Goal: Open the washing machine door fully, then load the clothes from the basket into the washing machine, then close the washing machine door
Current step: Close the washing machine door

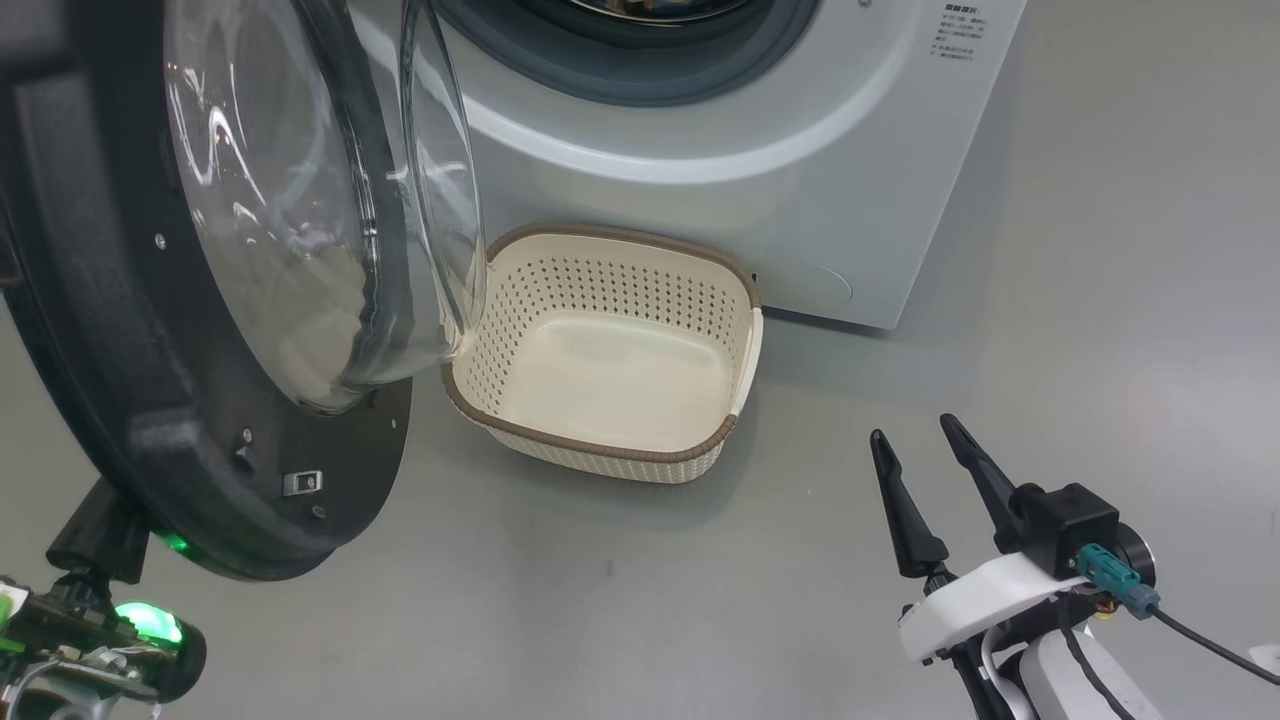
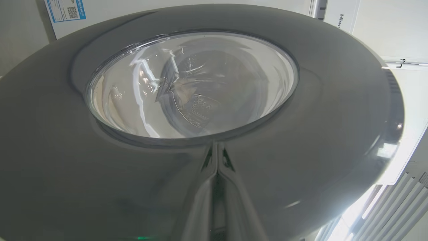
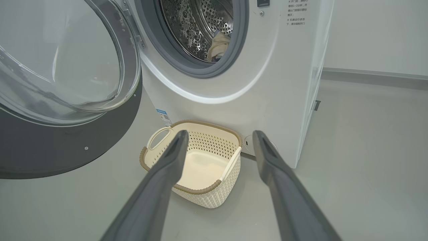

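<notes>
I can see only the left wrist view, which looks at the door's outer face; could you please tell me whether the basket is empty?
Observer: Yes, the basket is empty; it stands on the floor before the washing machine.
Operator: Thank you. Where are the clothes?
Observer: In the right wrist view the clothes lie inside the drum.
Operator: And how is the other arm placed?
Observer: I see the right pincer open, holding nothing, above the floor to the right of the basket.
</notes>
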Controlling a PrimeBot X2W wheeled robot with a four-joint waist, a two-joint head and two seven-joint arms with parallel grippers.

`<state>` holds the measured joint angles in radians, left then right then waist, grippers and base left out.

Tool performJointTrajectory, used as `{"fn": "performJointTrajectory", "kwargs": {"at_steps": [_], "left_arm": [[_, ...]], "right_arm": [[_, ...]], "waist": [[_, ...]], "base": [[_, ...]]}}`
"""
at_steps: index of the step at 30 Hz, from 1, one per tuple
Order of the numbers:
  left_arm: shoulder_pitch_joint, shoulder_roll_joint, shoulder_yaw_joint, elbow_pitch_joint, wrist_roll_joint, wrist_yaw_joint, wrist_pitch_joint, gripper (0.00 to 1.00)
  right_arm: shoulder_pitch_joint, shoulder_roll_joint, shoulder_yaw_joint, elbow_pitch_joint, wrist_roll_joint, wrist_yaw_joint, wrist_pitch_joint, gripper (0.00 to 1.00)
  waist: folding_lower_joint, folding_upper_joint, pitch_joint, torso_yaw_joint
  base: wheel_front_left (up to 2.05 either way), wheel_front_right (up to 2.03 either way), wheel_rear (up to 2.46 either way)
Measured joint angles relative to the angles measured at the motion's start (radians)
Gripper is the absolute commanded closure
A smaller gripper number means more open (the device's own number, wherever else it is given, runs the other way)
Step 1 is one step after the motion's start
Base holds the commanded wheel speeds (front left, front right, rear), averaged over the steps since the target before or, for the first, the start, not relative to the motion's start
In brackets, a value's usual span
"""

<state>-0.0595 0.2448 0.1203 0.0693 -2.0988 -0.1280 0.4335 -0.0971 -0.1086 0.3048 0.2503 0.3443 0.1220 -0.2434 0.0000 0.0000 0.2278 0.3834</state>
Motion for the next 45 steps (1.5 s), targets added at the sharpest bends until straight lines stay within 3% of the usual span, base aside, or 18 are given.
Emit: {"fn": "performJointTrajectory", "kwargs": {"at_steps": [10,23,45], "left_arm": [[0.003,-0.005,-0.006,-0.022,-0.058,0.0,0.106,1.0],[0.007,-0.009,-0.045,-0.029,-0.057,0.0,0.182,1.0],[-0.031,-0.097,-0.027,-0.013,-0.028,0.0,0.18,1.0]], "right_arm": [[-0.018,0.005,0.005,0.006,0.002,0.0,0.0,0.0],[-0.019,0.012,0.02,0.018,0.002,0.0,0.0,0.0],[-0.023,0.024,0.026,0.025,0.015,0.0,-0.001,0.0]], "waist": [[0.0,0.0,0.003,-0.037],[0.0,0.0,-0.011,-0.099],[0.0,0.0,-0.039,-0.272]], "base": [[0.0,0.0,0.0],[0.0,0.0,0.0],[0.0,0.0,0.0]]}}
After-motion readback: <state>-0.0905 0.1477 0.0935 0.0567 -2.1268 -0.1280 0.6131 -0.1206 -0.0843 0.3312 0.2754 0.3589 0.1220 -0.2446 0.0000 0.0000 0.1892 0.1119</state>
